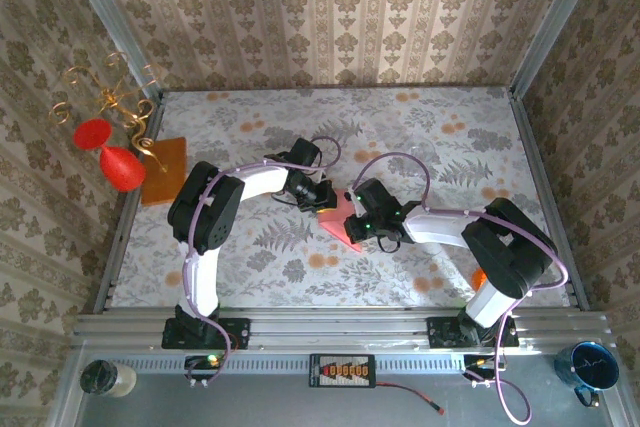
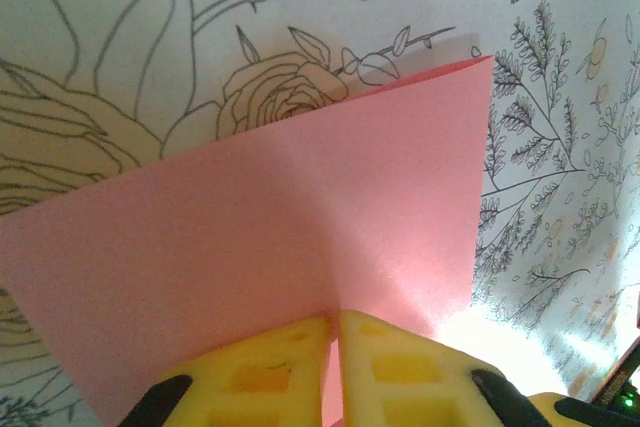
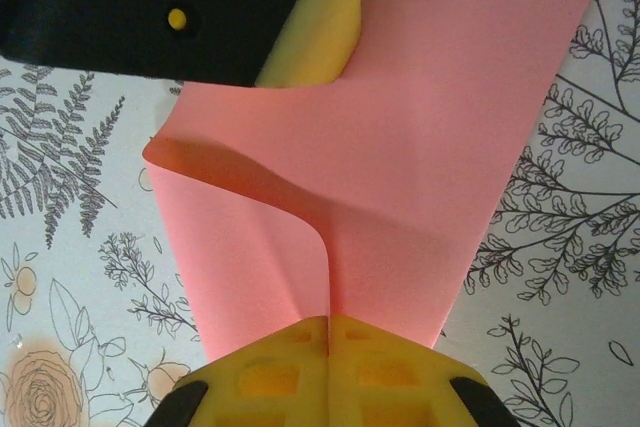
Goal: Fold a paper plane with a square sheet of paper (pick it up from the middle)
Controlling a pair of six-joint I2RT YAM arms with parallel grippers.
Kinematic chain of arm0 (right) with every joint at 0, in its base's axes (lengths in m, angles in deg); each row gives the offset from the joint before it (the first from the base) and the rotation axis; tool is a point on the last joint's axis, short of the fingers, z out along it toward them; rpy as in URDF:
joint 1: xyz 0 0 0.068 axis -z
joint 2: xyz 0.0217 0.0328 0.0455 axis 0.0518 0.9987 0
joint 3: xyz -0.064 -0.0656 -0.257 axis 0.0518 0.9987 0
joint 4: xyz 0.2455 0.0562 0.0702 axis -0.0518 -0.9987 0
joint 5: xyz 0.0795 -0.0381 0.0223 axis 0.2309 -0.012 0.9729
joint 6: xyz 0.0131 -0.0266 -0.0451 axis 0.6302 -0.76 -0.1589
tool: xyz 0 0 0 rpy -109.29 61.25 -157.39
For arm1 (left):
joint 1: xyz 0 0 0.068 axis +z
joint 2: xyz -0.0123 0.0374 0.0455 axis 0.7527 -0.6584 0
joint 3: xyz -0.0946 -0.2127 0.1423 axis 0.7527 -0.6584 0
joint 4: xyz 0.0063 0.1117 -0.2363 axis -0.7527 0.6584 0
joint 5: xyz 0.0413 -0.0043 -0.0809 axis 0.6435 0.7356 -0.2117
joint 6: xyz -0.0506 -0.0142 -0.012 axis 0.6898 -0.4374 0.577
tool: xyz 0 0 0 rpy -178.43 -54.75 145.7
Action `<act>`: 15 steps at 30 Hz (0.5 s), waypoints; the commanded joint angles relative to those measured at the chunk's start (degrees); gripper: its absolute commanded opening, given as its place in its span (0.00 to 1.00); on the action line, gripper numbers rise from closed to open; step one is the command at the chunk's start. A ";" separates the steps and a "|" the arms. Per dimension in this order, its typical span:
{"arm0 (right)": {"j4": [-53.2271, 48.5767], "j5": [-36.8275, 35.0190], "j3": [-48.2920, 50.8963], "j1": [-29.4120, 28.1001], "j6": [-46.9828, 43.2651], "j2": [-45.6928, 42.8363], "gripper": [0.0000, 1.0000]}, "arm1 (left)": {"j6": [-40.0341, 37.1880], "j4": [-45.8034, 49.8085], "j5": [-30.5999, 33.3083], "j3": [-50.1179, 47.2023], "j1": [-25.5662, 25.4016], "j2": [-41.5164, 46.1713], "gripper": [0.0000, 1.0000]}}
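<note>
Top external view, starting at the left: a gold wire stand (image 1: 112,87) is by the left wall, with two red cups (image 1: 122,167) next to it. Just beside them a flat orange sheet (image 1: 165,169) lies on the table (image 1: 250,257), near its left edge. The left arm (image 1: 205,212) bends in toward the middle. There the left gripper (image 1: 322,195) comes very close to the right gripper (image 1: 358,215). The square sheet of paper (image 1: 340,227) is between them, pink and small, in the middle of the table. The right arm (image 1: 500,237) reaches in from the right side. A blue mug (image 1: 590,367) stands at the bottom right, off the table.

Left wrist view: the left gripper's two yellow fingers (image 2: 260,372) are pressed tight together, and the edge of the paper is pinched between them. The paper spreads away from the fingers, smooth and pink, with one sharp corner pointing up and to the right. Drawn flowers and leaves on the table cover show around it.

Right wrist view: the right gripper's yellow fingers (image 3: 270,377) are squeezed together on the near edge of the paper. The left part of the paper curls up in a soft roll. The right part is flat. At the top, the black left gripper with its yellow pad holds the far edge. I cannot tell if the paper touches the table.
</note>
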 commanded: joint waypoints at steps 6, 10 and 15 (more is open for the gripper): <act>-1.74 0.26 -0.90 0.36 -0.80 1.21 0.06 | -1.40 2.16 2.11 -0.79 -0.35 -3.37 0.12; -2.05 0.38 -0.85 0.31 -0.55 1.44 0.06 | -1.28 2.04 2.19 -0.80 -0.35 -3.29 0.12; -2.40 0.16 -0.65 0.31 -0.21 1.24 0.06 | -0.99 2.11 2.65 -0.81 -0.35 -3.20 0.12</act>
